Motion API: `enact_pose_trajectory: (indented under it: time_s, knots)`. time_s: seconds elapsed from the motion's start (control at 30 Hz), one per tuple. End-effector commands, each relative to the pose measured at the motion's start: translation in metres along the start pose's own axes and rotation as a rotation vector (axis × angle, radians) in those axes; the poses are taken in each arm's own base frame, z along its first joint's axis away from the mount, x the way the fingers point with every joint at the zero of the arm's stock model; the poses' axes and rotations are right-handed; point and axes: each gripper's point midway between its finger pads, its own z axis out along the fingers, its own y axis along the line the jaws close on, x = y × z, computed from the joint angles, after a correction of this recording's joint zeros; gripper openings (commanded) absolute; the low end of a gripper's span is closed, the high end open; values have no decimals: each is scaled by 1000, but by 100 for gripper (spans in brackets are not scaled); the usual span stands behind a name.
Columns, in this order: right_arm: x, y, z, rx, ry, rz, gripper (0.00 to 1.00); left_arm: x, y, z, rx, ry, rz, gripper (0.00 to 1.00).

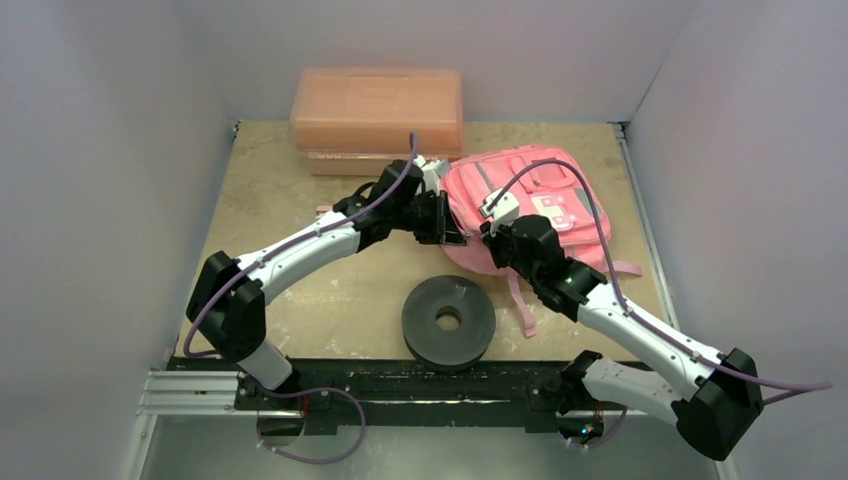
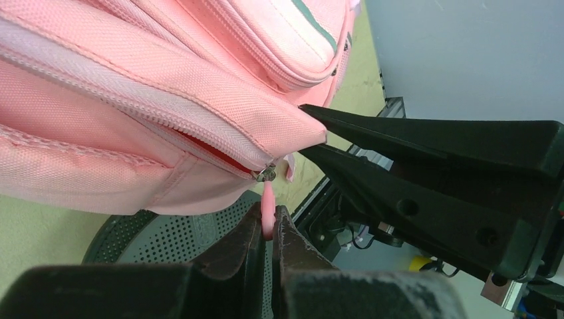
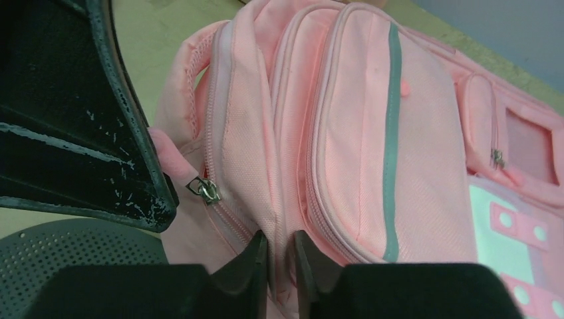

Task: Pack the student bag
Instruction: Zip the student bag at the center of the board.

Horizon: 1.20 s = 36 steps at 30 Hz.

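The student bag (image 1: 535, 205), a soft pink backpack with grey trim, lies at the back right of the table. My left gripper (image 1: 452, 228) is at its left edge, shut on the pink zipper pull tab (image 2: 267, 206) that hangs from the metal slider (image 2: 267, 174). My right gripper (image 1: 492, 243) is at the bag's near left corner, closing on a fold of the bag's fabric (image 3: 279, 219) beside the zipper. The slider (image 3: 207, 191) also shows in the right wrist view, next to the left gripper's finger (image 3: 100, 159). The zipper is slightly open near the slider.
A rigid salmon-pink plastic box (image 1: 377, 115) stands at the back, left of the bag. A dark grey perforated disc (image 1: 448, 320) lies in the middle front, just below both grippers. A pink strap (image 1: 522, 305) trails toward the front.
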Motion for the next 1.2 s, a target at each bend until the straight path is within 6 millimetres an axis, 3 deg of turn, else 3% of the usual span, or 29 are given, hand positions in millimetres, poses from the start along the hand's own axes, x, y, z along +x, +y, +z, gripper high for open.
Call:
enact_pose_trajectory:
  time_s: [0.0,0.03,0.27,0.43,0.6,0.73,0.93,1.17]
  knots:
    - [-41,-27,-6,135,-91,-1,5,-35,-65,-41,175,-133,97,0]
    - [-43,-28,-8,137,-100,8,0,-38,-60,-44,146,-144,99,0]
    - [-47,-33,-38,130,-186,-3,0,-78,-11,-63,58,-218,-16,0]
    - [-76,-32,-66,79,-302,-135,0,-95,-7,-85,65,-255,8,0]
    - [-113,-21,-78,-4,-403,-277,0,-90,-33,-113,115,-264,67,0]
    - [-127,-7,-65,-70,-435,-398,0,-76,-61,-140,195,-275,67,0]
    - [-169,15,-59,-153,-594,-430,0,-50,-92,-188,237,-357,94,0]
    - [-186,33,-54,-248,-637,-439,0,-23,-139,-197,366,-326,125,0]
